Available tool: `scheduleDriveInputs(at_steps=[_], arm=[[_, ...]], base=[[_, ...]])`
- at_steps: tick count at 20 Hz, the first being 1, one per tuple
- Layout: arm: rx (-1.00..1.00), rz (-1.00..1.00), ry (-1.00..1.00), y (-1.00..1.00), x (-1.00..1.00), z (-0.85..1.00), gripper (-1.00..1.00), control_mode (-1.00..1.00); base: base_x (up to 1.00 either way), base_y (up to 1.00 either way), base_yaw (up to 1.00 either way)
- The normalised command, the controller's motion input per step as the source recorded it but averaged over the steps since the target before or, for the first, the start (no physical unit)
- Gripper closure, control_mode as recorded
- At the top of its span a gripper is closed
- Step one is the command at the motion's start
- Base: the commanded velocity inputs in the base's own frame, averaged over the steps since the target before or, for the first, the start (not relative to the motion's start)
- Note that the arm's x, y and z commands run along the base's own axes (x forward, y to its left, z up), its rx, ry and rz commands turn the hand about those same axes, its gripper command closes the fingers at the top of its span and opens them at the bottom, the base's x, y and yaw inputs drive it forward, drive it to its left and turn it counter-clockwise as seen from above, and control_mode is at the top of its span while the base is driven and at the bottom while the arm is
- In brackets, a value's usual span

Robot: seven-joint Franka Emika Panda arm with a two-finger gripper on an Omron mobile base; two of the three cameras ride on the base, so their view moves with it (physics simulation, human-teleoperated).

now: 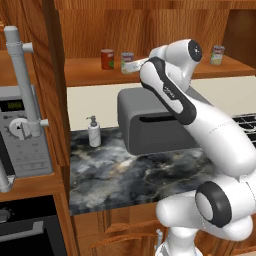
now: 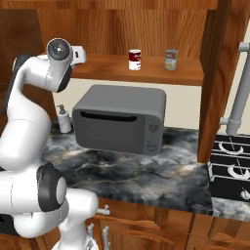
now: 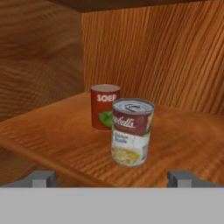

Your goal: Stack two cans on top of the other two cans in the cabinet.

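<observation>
1. Pale yellow-green labelled cylindrical tin can with red band: stands upright on the brown wooden cabinet shelf, just beside the plain red can.
2. Gripper: jaws wide apart, empty.
3. Probably rigid, smooth, light; grasp mid-body.

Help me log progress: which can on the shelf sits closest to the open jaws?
The yellow-green-labelled can with the red band, directly ahead of the jaws; the plain red can stands just behind it.

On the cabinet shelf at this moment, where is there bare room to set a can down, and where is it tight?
Bare shelf runs between the gripper and the red-and-white can, and a shorter gap separates that can from the grey-green can. At the other end it is crowded: the yellow-label can stands close in front of the red can.
</observation>
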Motion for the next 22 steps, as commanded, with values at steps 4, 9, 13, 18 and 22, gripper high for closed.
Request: scheduleDriveInputs(at_steps=[4, 9, 13, 18, 22], arm=[[0.00, 0.00, 0.01, 0.02, 0.24, -0.06, -1.00, -1.00], [0.00, 0.00, 0.05, 0.06, 0.25, -0.05, -1.00, -1.00], [0.00, 0.00, 0.07, 0.10, 0.31, -0.06, -1.00, -1.00], [0.00, 0.00, 0.07, 0.07, 0.29, -0.04, -1.00, -1.00], [0.00, 0.00, 0.00, 0.07, 0.18, -0.07, -1.00, -1.00]], base=[[0.00, 0.00, 0.00], [0.00, 0.00, 0.00], [0.00, 0.00, 0.00], [0.00, 0.00, 0.00], [0.00, 0.00, 0.00]])
